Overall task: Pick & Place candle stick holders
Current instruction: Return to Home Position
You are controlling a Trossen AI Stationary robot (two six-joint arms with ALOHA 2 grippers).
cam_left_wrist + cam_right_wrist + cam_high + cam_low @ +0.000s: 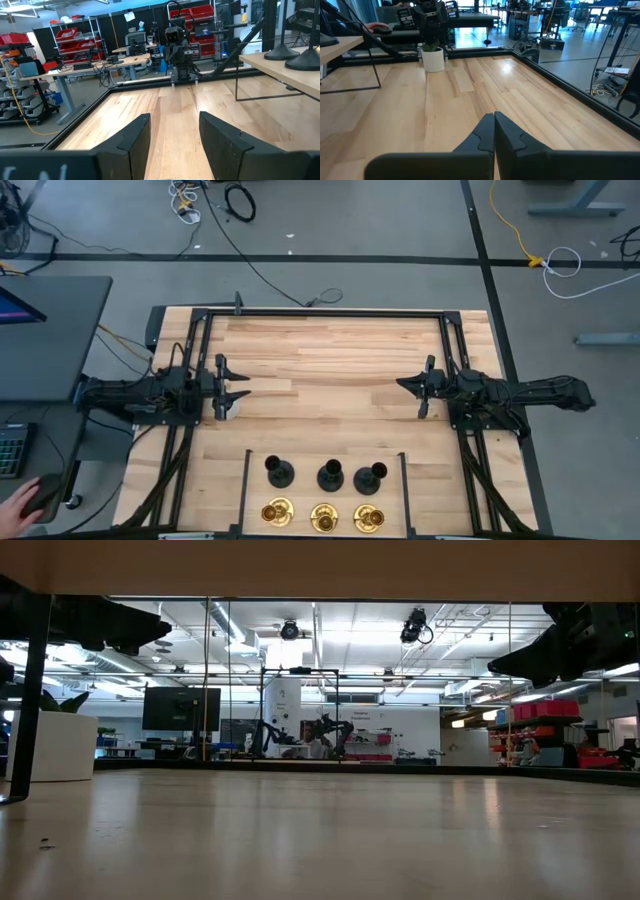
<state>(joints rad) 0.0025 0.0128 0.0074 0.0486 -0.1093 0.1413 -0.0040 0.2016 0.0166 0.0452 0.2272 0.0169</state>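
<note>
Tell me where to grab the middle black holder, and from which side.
Probably by its stem, above the flared base: the middle black holder stands upright, black neighbours either side, brass holders in front. Come from above or over the bare table. Both arms wait behind it, to left and right.

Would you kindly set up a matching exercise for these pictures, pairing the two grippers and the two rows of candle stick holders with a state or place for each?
Things:
1. left gripper
2. right gripper
3. three matte black candle stick holders with round flared bases
4. three shiny brass-gold candle stick holders

States or places:
A. the row nearest the edge of the wooden table
B. fingers shut together, holding nothing
C. fingers open, holding nothing
D. the row one step further in, towards the table's middle

Pairs: 1-C, 2-B, 3-D, 4-A.
</note>
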